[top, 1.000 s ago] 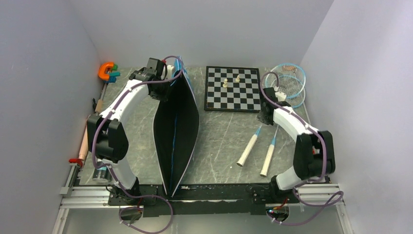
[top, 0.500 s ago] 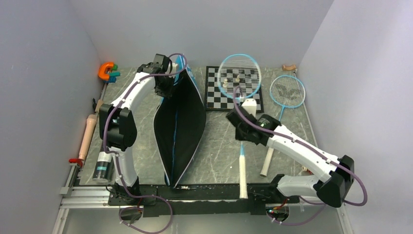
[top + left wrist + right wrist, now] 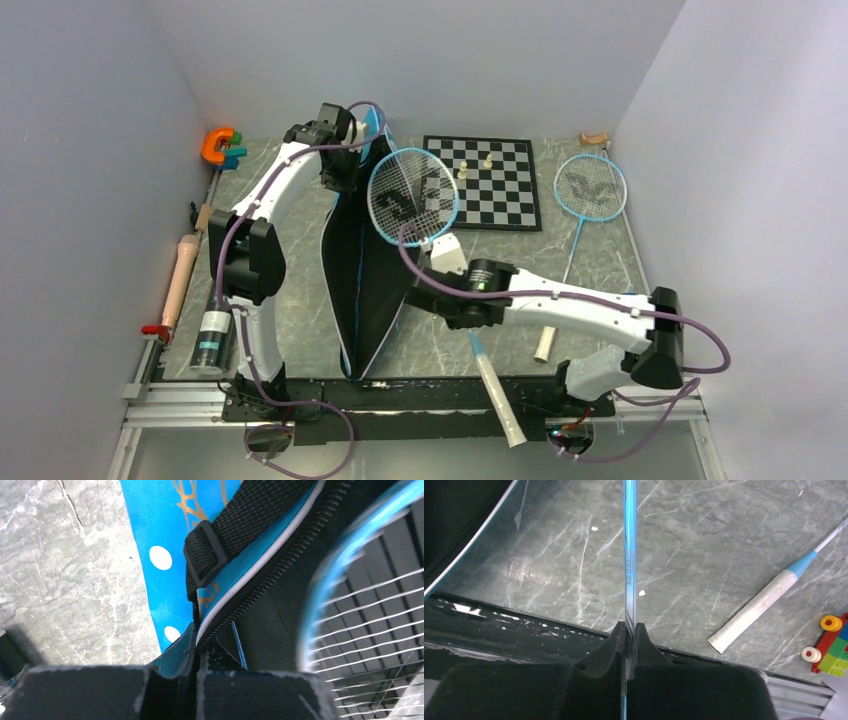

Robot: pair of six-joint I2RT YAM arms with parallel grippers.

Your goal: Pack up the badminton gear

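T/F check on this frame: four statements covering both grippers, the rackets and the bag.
1. The right gripper is shut on the shaft of a racket. True.
2. The left gripper hangs open, holding nothing. False: it is shut on the rim of the bag.
3. The second racket lies on the table, right of the chessboard. True.
4. Both rackets are inside the bag. False: one is held with its head at the bag's mouth, the other lies outside.
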